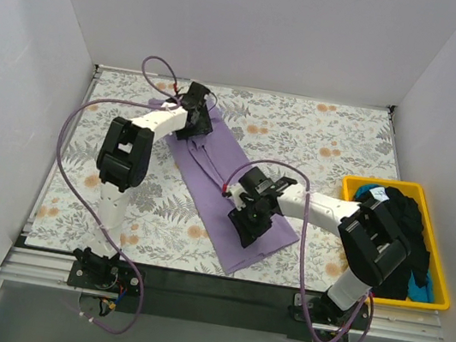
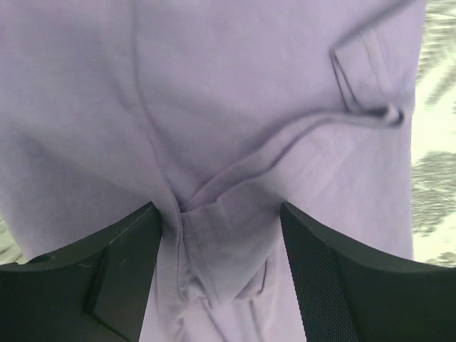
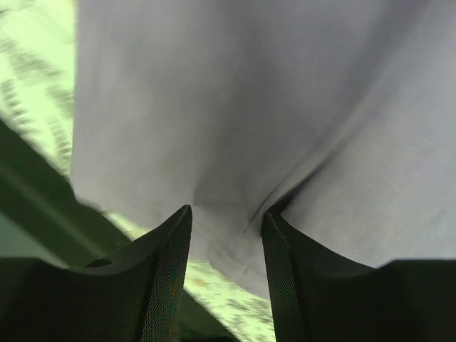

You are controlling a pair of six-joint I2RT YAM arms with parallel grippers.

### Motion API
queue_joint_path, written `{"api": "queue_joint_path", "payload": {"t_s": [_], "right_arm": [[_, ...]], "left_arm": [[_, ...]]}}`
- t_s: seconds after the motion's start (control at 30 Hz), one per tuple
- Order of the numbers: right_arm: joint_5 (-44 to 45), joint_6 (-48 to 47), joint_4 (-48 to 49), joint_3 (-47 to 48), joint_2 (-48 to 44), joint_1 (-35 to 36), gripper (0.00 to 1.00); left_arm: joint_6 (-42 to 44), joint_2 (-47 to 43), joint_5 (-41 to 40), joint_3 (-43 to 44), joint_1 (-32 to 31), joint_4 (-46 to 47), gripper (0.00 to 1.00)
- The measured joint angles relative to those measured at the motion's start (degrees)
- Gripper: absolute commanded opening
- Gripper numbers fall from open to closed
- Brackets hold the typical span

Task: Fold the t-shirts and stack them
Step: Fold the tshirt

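Observation:
The lavender t-shirt (image 1: 227, 190) lies folded into a long strip, diagonally across the floral table. My left gripper (image 1: 194, 113) is at its far end. In the left wrist view its jaws stand partly closed, with the shirt's seamed fabric (image 2: 221, 235) bunched between them. My right gripper (image 1: 251, 215) is on the shirt's near part. In the right wrist view its jaws are close together on a ridge of the shirt (image 3: 228, 228), with the hem just below. A blue t-shirt (image 1: 370, 192) and a black t-shirt (image 1: 407, 221) lie heaped in the yellow tray.
The yellow tray (image 1: 442, 299) stands at the right edge of the table. White walls close in the table on the left, back and right. The table's dark front rail (image 1: 219, 284) runs just beyond the shirt's near corner.

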Motion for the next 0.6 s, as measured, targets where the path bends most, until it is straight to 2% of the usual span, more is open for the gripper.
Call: {"api": "queue_joint_path", "payload": {"t_s": [0.17, 0.3, 0.53, 0.6], "right_arm": [[-7.1, 0.2, -2.9, 4.0, 4.3, 9.0, 0.51], [-9.6, 0.3, -5.2, 10.9, 9.9, 14.0, 0.52], [-8.2, 0.3, -7.0, 16.0, 10.6, 13.7, 0.52], [-7.2, 0.5, -7.5, 16.0, 8.5, 11.7, 0.53]], "left_arm": [[4.8, 7.3, 2.2, 10.9, -3.7, 1.3, 0.66], [8.0, 10.4, 3.5, 15.2, -7.0, 3.5, 0.68], [8.9, 11.0, 4.2, 16.7, -8.8, 4.1, 0.73], [8.6, 10.9, 4.2, 17.0, -8.7, 3.9, 0.80]]}}
